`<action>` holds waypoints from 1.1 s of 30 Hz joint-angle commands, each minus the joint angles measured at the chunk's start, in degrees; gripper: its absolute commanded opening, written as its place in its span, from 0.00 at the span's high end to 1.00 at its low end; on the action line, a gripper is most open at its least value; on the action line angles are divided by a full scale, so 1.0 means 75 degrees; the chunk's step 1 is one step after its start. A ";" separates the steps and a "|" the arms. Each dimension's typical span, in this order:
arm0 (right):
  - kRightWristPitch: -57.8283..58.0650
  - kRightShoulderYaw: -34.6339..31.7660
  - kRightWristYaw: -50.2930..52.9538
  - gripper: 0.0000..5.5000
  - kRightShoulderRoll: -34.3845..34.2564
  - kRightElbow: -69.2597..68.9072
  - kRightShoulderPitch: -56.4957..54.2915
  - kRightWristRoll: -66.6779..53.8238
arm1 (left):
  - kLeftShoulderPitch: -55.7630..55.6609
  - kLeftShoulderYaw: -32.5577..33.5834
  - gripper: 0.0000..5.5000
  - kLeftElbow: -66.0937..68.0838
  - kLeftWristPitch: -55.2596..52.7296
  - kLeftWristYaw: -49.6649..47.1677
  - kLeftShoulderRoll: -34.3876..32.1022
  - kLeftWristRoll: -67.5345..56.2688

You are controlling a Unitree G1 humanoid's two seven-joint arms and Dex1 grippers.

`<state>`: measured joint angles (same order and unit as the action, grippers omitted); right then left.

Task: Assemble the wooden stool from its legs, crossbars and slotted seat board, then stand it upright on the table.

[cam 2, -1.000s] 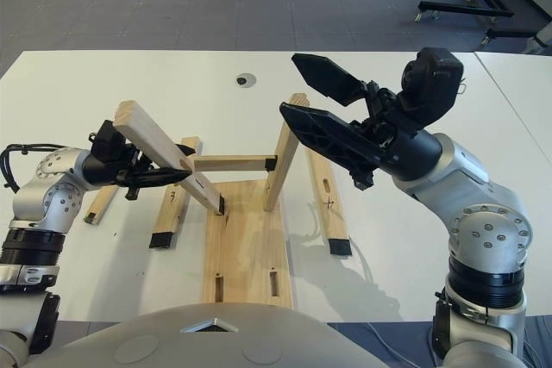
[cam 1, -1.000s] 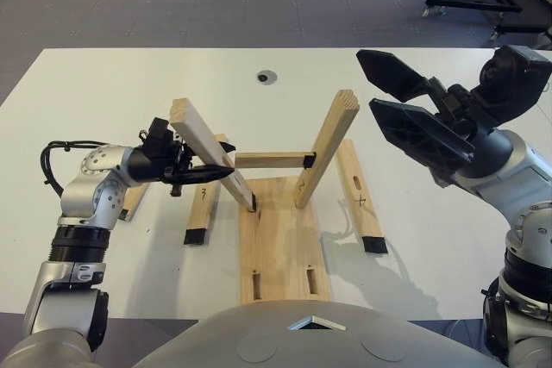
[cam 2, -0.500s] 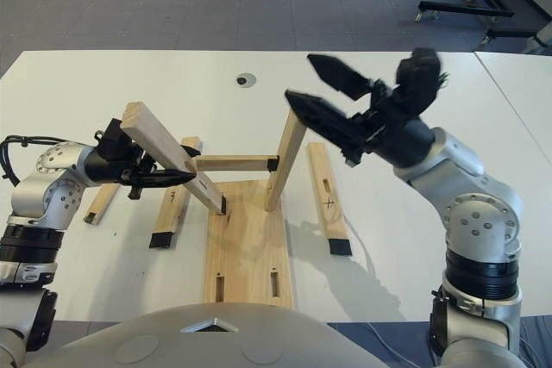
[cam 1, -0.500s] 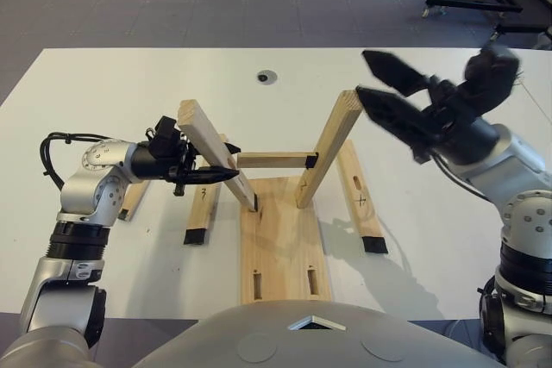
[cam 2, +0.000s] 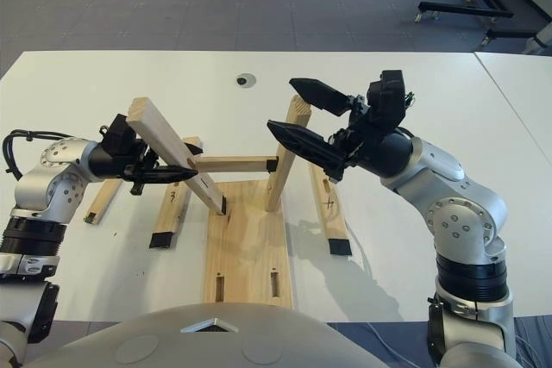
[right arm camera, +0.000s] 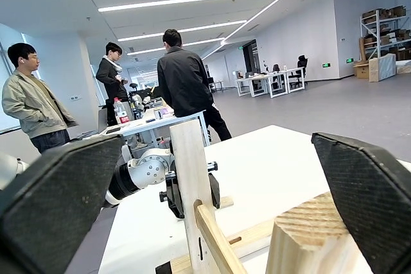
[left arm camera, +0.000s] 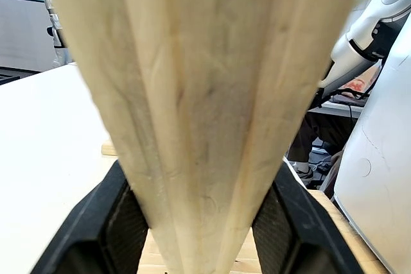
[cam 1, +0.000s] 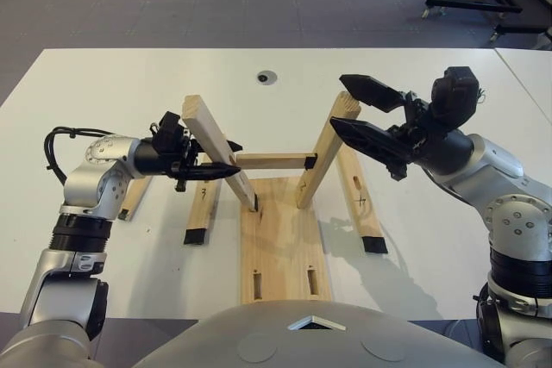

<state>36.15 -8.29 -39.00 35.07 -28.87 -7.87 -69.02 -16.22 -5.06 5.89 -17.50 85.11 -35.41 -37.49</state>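
The slotted seat board [cam 1: 280, 247] lies flat on the white table. Two legs stand in its far slots and lean apart, joined by a crossbar [cam 1: 272, 160]. My left gripper [cam 1: 210, 171] is shut on the left leg [cam 1: 207, 140] at mid-height; in the left wrist view that leg [left arm camera: 199, 94] sits between the black pads [left arm camera: 109, 222]. My right gripper [cam 1: 338, 102] is open, one finger on each side of the upper end of the right leg [cam 1: 323, 157], not clamping it. The right wrist view has that leg's end [right arm camera: 308, 242] low between the fingers [right arm camera: 58, 203].
A loose leg [cam 1: 360, 200] lies on the table right of the seat board. Another loose leg [cam 1: 203, 208] and a short wooden piece [cam 1: 134, 200] lie to the left under my left arm. A round grommet [cam 1: 266, 77] sits at the table's far middle.
My right gripper has come down and leftward, from above and right of the right leg to around its upper end. The left gripper and its leg shifted slightly right.
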 commanded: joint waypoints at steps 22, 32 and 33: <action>0.0296 0.0310 0.0036 0.02 -0.0021 -0.0365 0.0060 0.0110 | 0.0210 -0.1109 0.63 -0.0466 -0.0277 -0.0136 -0.0134 0.0864; 0.0265 0.0318 0.0081 0.02 -0.0043 -0.0460 0.0016 0.0084 | 0.0179 -0.1569 0.63 -0.0525 -0.0263 -0.0142 -0.0283 0.1158; 0.0263 0.0318 0.0079 0.02 -0.0045 -0.0455 0.0002 0.0086 | 0.0178 -0.1606 0.63 -0.0536 -0.0262 -0.0151 -0.0282 0.1180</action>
<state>36.19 -7.19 -38.70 34.91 -32.22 -7.89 -68.52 -18.22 -11.03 2.21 -17.10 82.89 -37.62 -33.43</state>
